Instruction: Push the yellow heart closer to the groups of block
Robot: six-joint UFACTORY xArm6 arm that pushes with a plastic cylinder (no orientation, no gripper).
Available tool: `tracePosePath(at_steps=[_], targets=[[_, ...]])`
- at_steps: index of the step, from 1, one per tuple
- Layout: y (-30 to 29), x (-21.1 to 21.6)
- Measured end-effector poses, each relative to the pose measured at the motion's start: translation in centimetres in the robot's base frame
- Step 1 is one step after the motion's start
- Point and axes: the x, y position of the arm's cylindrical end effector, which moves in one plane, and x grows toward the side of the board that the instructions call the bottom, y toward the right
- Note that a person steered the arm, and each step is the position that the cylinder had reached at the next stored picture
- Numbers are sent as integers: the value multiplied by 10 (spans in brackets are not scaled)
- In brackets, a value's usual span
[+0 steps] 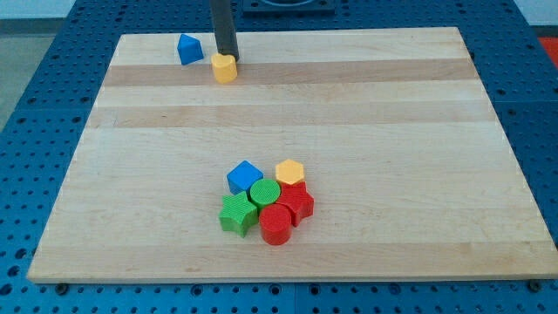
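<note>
The yellow heart [225,67] lies near the view's top left on the wooden board [392,131]. My tip [228,58] stands right behind it, at its top right edge, touching or nearly touching it. A blue block [188,49] lies just to the left of the heart. The group of blocks sits low in the middle of the board: a blue cube [244,177], a yellow hexagon [289,172], a green cylinder [264,193], a green star [237,214], a red star [296,204] and a red cylinder [276,225], all packed together.
The board lies on a blue perforated table [35,105]. The board's top edge runs just behind the heart and the blue block.
</note>
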Motion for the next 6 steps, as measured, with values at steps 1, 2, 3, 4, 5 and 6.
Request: tracePosePath(at_steps=[1,2,3,4,5,6], targets=[[-12,1],[-24,6],[-30,25],[-36,49],[-36,73],[-36,93]])
